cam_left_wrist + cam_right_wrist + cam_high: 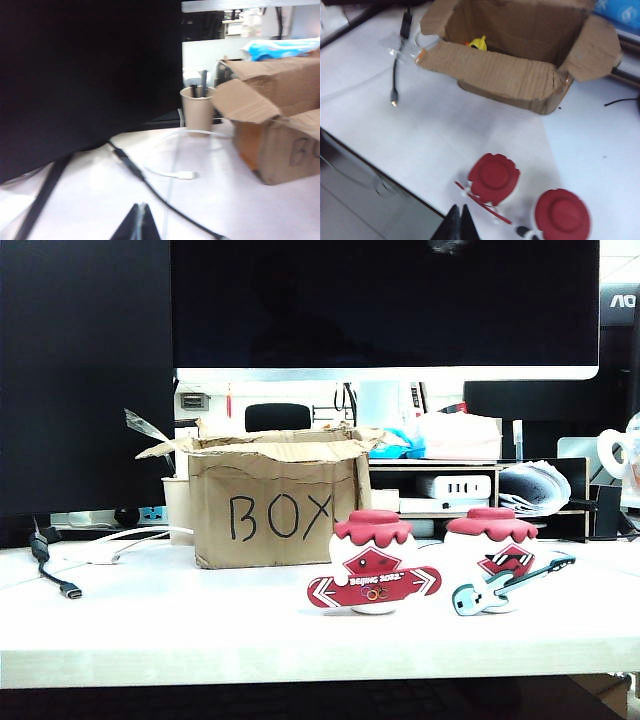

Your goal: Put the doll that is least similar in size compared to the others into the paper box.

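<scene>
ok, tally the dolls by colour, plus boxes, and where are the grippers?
Red-capped white dolls: 2, snowboard doll and guitar doll, on the table
Yellow doll: 1, inside the paper box
Paper box: 1
Total: 4
Left gripper shut, left of the box; right gripper shut, above the red-capped dolls.

The exterior view sits low at the table's front edge, looking level at the lettered front of the paper box [275,502]. The left wrist view looks level from near the table top toward the paper box's [280,130] side. The right wrist view looks steeply down from above into the open paper box [520,55]. All three share that box.
</scene>
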Controlling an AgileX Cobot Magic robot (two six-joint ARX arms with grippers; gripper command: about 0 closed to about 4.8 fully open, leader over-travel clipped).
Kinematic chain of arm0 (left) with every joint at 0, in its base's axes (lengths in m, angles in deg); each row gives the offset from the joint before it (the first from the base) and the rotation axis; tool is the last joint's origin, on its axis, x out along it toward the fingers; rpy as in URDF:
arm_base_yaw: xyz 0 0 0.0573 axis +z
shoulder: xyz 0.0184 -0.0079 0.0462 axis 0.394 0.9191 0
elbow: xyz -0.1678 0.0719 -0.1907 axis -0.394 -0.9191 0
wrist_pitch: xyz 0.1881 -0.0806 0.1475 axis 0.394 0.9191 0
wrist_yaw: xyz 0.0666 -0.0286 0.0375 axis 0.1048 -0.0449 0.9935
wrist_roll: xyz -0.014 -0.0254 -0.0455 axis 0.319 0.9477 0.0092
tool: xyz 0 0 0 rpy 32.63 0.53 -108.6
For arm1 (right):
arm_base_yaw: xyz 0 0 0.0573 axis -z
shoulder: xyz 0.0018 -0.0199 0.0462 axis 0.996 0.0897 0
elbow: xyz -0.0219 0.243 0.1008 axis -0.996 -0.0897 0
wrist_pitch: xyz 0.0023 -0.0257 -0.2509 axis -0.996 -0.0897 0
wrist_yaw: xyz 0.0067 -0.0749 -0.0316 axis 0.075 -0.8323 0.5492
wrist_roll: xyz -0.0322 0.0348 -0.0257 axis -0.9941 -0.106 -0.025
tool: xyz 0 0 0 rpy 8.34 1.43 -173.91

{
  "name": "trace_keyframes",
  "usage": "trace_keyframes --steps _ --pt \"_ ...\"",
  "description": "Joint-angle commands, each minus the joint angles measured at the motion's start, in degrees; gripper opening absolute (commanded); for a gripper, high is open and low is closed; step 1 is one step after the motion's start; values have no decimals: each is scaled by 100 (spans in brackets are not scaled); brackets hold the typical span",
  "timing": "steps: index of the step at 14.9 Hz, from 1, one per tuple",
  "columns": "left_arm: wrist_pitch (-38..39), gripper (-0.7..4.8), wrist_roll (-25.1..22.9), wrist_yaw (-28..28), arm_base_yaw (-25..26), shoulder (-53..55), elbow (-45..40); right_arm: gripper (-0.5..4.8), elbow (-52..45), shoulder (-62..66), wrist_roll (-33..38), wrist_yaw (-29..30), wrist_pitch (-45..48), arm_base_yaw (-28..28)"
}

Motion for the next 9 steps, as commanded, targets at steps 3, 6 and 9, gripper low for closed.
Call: trace_keyframes --steps 3,6,9 --pt "4 -5 -2 -107 184 0 7 -5 -817 -1316 168 -1220 297 9" --pt "31 -5 -2 -107 188 0 7 -5 -1217 -1766 168 -1668 509 20" --pt "31 -5 -2 -107 186 0 7 -4 -1237 -1781 168 -1670 470 20"
